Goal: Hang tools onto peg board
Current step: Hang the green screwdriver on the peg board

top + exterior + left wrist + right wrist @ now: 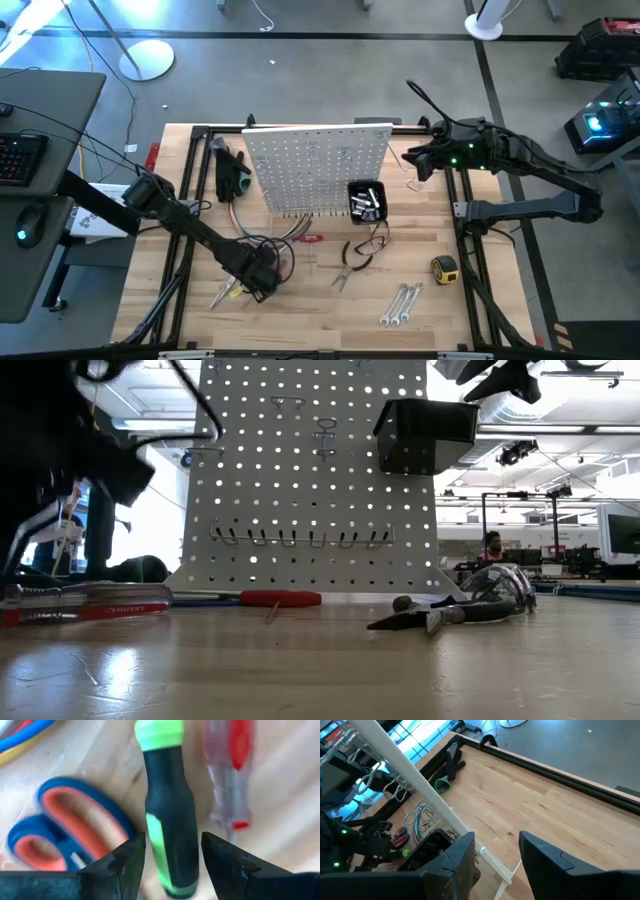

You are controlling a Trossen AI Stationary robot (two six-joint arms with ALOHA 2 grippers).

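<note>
Left wrist view: left claw point(172, 857) open, straddling green-handled screwdriver point(167, 820) on counter point(290, 795), shaft axis running straight between fingers; right claw point(495, 857) open, idle beside peg board point(315, 165).

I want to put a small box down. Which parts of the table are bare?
Bare wood lies along the near edge between the scissors and the wrenches. The strip from the left hand to the pliers before the peg board is crowded.

Left gripper point(172, 857) low at the table's front-left, jaws parted — right gripper point(495, 862) raised, open
</note>
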